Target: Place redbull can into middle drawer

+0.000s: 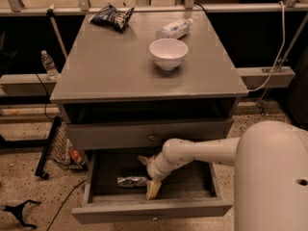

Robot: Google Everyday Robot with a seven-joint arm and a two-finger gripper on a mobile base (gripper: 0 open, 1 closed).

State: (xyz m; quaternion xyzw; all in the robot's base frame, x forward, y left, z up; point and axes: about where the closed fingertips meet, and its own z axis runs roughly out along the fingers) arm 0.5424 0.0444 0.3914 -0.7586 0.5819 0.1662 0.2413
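The redbull can [131,180] lies on its side on the floor of the open middle drawer [149,209], left of centre. My gripper [148,175] is inside the drawer at the can's right end. Its two cream fingers [153,189] are spread apart, one behind and one in front of that end, and they do not clamp the can. The white arm reaches in from the lower right.
The drawer above, with a round metal knob [151,136], is closed. On the cabinet top stand a white bowl [168,53], a clear plastic bottle [174,28] and a dark chip bag [112,17]. My white body [272,177] fills the lower right.
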